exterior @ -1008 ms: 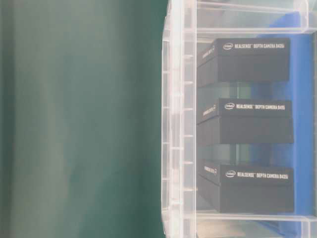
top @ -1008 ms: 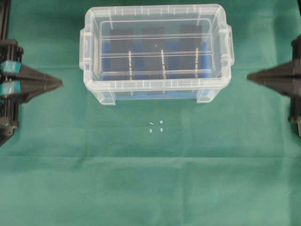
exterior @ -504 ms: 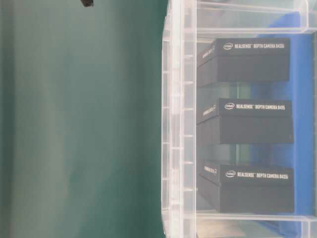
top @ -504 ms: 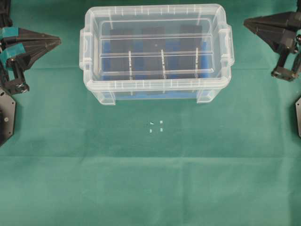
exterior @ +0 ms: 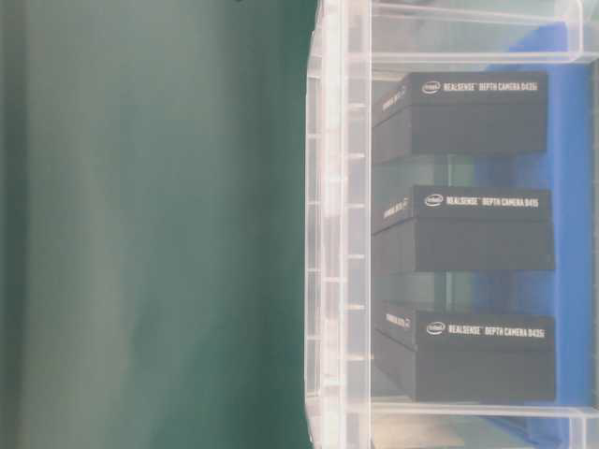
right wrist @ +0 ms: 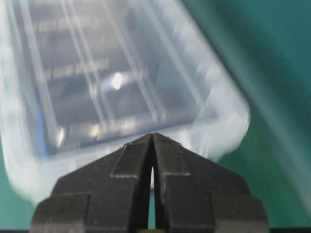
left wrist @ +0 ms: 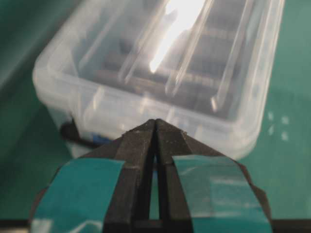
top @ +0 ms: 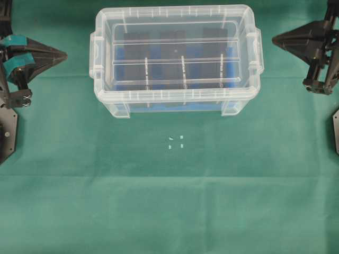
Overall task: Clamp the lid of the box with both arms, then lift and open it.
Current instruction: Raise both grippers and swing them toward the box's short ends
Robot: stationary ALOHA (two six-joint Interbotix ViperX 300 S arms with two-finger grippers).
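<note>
Overhead: left gripper [top: 64, 54], right gripper [top: 274, 39] jaws clenched, empty, apart from lid [top: 175, 53].

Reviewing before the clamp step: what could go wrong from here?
1. Both pincers are shut: left pincer and right pincer would likely push the lid rather than clamp it unless they open first.
2. The lid is clear and glary in the wrist views, so its edge is hard to find.
3. The box might lift along if the lid sits tight.
</note>
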